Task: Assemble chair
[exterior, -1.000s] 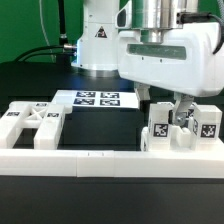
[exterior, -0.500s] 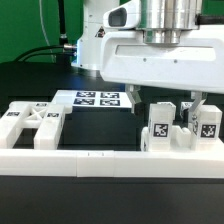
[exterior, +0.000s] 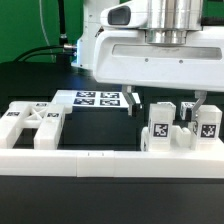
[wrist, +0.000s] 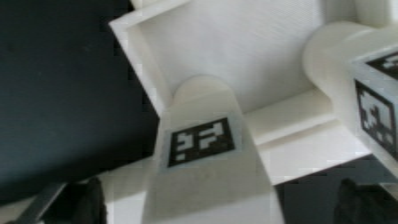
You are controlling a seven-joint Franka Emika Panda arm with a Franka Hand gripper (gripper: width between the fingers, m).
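Note:
Two upright white chair pieces, each with a square tag, stand side by side at the exterior view's right: one (exterior: 160, 128) and one (exterior: 206, 126). My gripper (exterior: 167, 110) hangs directly over the left one, open wide, with one dark finger (exterior: 134, 106) on each side of it. In the wrist view the nearer tagged piece (wrist: 201, 140) fills the space between my fingertips (wrist: 68, 203), and my gripper (wrist: 210, 206) is not touching it. A second tagged piece (wrist: 370, 98) shows beside it. A white notched chair part (exterior: 30, 124) with triangular cut-outs lies at the exterior view's left.
The marker board (exterior: 96, 98) lies flat behind the black mat. A long low white border rail (exterior: 100, 160) runs along the front. The robot's base (exterior: 98, 45) stands at the back, and a grey cable runs along the far left.
The hand has turned and settled over the left one of the two upright pieces, so its fingers now stand one on each side of that one. The pieces have not moved.

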